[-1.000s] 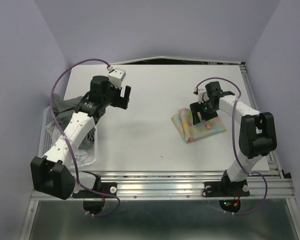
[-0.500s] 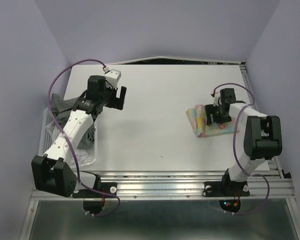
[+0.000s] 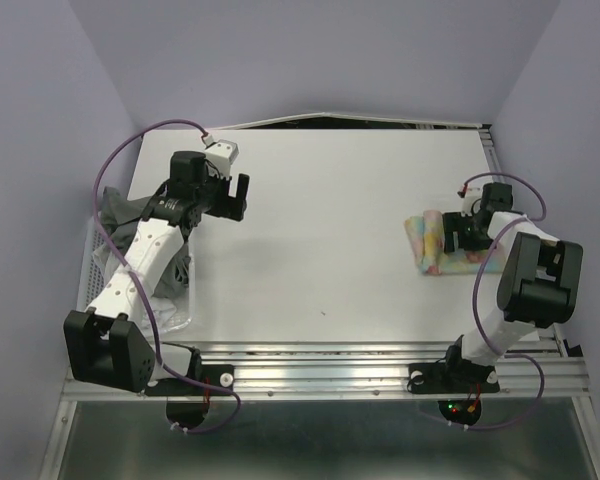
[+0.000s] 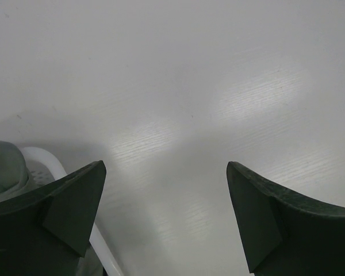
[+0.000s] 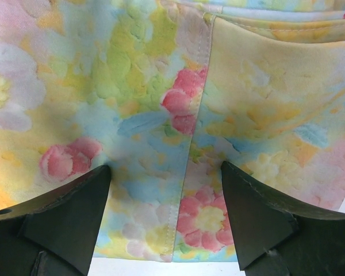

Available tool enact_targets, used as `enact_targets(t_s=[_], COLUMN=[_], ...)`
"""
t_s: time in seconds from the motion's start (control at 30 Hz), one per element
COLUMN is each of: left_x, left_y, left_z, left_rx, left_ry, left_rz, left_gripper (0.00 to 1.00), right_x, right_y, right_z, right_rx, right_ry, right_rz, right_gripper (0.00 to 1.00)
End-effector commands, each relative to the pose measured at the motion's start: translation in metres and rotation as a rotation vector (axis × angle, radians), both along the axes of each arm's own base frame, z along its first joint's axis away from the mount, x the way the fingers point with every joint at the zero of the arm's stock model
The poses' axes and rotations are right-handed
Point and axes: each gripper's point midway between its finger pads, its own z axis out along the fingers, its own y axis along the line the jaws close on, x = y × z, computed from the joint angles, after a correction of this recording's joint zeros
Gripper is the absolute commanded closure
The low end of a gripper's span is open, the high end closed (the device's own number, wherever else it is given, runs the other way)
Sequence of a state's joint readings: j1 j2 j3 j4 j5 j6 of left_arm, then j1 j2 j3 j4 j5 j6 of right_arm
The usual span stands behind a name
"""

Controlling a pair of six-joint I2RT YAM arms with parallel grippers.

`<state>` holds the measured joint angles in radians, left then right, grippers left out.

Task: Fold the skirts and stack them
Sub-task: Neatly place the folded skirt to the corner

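We count one floral skirt (image 3: pixel 438 247) out on the table (image 3: pixel 320 240). It lies folded into a small pad near the right edge, a rolled fold along its left side. From the right wrist camera its pastel print (image 5: pixel 155 109) of pink, yellow and blue blooms fills the view, with one stitched seam running down the middle and a hemmed edge across the top.

The right gripper (image 3: pixel 468 232) stands directly over this skirt, its two fingers spread wide and one dark fingertip (image 5: pixel 69 213) on either side of the seam. The cloth lies flat between them, not pinched.

The left gripper (image 3: pixel 235 196) hangs over bare table at the far left. Its jaws are fully spread and there is nothing between them.

One white slatted basket (image 3: pixel 92 262) sits at the left edge of the table. One grey skirt (image 3: pixel 128 213) is heaped in it and spills over the rim, and the left wrist camera catches a corner of it (image 4: pixel 3 167).

Two arms are in view, one gripper each.
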<state>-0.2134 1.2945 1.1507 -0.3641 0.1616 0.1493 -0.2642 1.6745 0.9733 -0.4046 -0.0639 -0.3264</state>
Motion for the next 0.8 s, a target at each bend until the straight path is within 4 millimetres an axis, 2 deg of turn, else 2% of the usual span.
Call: enact_targets(t_s=[0.0,0.17,0.3,0.33,0.43,0.47,0.57,0.6,0.63,0.67,0.7,0.77], left_x=[0.005,0.006,0.008,0.008,0.009,0.010,0.010,0.010,0.010,0.010,0.009,0.007], left_y=[-0.001,0.005,0.003,0.003,0.006,0.010,0.024,0.036,0.042,0.050,0.066,0.094], left_z=[0.014,0.011,0.015,0.017,0.033,0.044,0.052,0.056,0.058,0.059,0.060,0.056], left_rx=[-0.017,-0.023,-0.036,-0.037,-0.042,-0.039,-0.013,-0.014,-0.012,-0.009,-0.001,0.039], left_ry=[-0.024,-0.011,-0.013,-0.016,-0.053,-0.077,-0.069,-0.056,-0.049,-0.042,-0.026,-0.001], left_rz=[-0.017,-0.004,-0.018,-0.017,-0.019,-0.007,0.032,0.058,0.070,0.087,0.124,0.183], left_gripper=[0.02,0.02,0.02,0.02,0.02,0.02,0.02,0.02,0.02,0.02,0.01,0.02], right_x=[-0.063,-0.068,-0.058,-0.052,-0.034,-0.017,-0.001,0.013,0.015,0.019,0.030,0.034], right_y=[-0.027,-0.041,-0.038,-0.032,-0.022,-0.024,-0.012,-0.013,-0.001,0.001,0.007,0.029], right_z=[-0.038,-0.033,-0.021,-0.015,0.015,0.035,0.072,0.096,0.109,0.120,0.143,0.161], right_rx=[-0.087,-0.084,-0.060,-0.024,0.047,0.048,0.116,0.116,0.154,0.166,0.174,0.227], right_ry=[0.249,0.243,0.213,0.189,0.135,0.078,0.007,-0.049,-0.065,-0.087,-0.135,-0.159], right_rz=[0.006,-0.024,-0.012,0.001,0.020,0.028,0.058,0.067,0.093,0.100,0.115,0.156], right_gripper=[0.18,0.18,0.16,0.16,0.13,0.11,0.08,0.05,0.03,0.02,0.00,0.00])
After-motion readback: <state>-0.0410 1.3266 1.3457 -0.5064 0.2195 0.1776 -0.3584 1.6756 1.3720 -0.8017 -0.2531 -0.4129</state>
